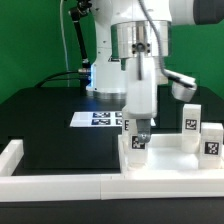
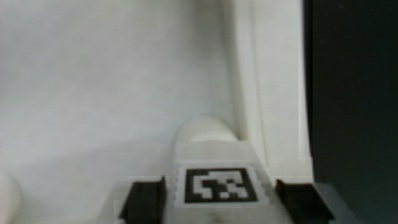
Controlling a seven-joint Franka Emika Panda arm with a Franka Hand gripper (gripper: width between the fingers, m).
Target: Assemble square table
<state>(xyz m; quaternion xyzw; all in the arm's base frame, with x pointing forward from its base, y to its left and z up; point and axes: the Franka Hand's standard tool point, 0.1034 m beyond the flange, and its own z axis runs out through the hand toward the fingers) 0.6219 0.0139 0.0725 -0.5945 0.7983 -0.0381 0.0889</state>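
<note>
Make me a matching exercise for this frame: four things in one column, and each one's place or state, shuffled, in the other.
Things:
1. claw
2. marker board
3. two attached legs
4. border strip

Places or states:
A. lying flat on the black table by the arm's base
B. standing upright at the exterior view's right
C. closed on a tagged leg over the tabletop
D. running along the near edge toward the exterior view's left

Pairs: 1-C, 2-A, 3-B, 4-D
</note>
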